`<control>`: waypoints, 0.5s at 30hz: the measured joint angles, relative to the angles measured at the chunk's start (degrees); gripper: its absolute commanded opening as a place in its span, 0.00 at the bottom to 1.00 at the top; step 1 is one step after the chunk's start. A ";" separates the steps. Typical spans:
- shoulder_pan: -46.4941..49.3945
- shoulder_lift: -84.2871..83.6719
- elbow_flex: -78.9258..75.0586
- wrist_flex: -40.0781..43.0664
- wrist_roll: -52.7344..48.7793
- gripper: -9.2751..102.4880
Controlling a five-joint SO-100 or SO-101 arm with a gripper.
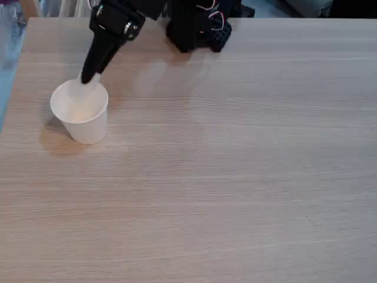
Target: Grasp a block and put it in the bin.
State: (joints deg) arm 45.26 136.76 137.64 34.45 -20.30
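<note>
Wooden table [235, 177]; pincer [88, 78] over bin [82, 121]

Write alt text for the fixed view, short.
A black robot arm reaches down from the top left, its gripper at the far rim of a white paper cup standing upright on a light wooden table. A small white object shows at the fingertips; whether the gripper is open or shut cannot be told.
</note>
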 measured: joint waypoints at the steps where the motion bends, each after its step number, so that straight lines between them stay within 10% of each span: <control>1: 0.00 0.00 0.09 0.00 0.00 0.29; 15: 0.00 0.00 0.53 -1.05 0.62 0.30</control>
State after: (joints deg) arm 45.26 136.76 138.16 33.40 -19.69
